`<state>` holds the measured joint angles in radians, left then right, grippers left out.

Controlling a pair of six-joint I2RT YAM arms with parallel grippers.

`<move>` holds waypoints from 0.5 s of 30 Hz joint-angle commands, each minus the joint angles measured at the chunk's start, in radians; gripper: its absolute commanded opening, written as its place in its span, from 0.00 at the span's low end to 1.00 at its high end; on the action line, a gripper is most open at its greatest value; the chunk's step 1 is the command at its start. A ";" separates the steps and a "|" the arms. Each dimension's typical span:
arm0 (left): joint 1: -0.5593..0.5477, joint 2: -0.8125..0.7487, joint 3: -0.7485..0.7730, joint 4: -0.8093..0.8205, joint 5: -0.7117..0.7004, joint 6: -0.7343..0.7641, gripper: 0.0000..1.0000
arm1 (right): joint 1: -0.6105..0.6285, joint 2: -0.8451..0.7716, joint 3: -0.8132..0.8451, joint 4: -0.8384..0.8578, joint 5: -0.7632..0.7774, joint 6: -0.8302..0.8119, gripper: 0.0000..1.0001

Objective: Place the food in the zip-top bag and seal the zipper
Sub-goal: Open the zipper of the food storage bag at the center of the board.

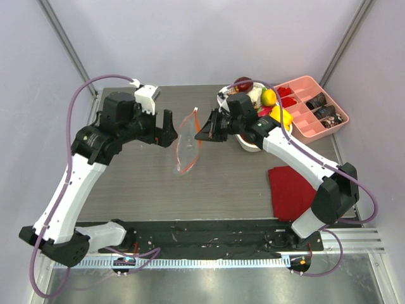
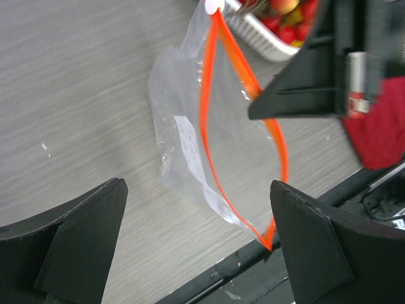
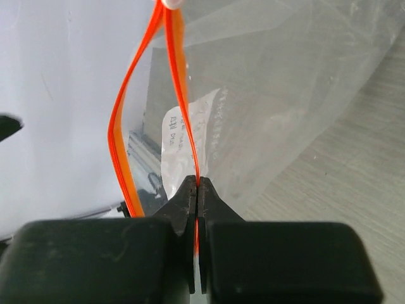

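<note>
From above, the zip-top bag (image 1: pixel 186 145) is between the left claw (image 1: pixel 169 129) and the right claw (image 1: pixel 199 133). The food (image 1: pixel 269 97) lies in a white basket (image 1: pixel 249 145), partly hidden by the right arm.

Left wrist: the left claw is wide open and holds nothing (the bag is just ahead).

Right wrist: the right claw is squeezed tight on one zipper (image 3: pixel 182 95) strip.

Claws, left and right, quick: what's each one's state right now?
Left claw: open, holding nothing.
Right claw: shut on one side of the zipper of the zip-top bag.
</note>
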<state>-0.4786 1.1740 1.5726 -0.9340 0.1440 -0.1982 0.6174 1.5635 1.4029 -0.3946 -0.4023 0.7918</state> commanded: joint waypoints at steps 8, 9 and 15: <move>-0.029 0.078 -0.052 0.027 -0.110 0.028 0.81 | 0.050 0.015 0.123 -0.038 0.022 -0.037 0.01; -0.029 0.091 -0.052 0.026 -0.112 0.028 0.80 | 0.056 0.015 0.126 -0.038 0.016 -0.040 0.01; -0.029 0.128 -0.045 0.044 -0.125 0.026 0.62 | 0.068 0.020 0.123 -0.038 -0.030 -0.065 0.01</move>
<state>-0.5037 1.2900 1.5208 -0.9504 0.0490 -0.1799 0.6739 1.5764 1.4887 -0.4454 -0.3943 0.7601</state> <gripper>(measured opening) 0.680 0.022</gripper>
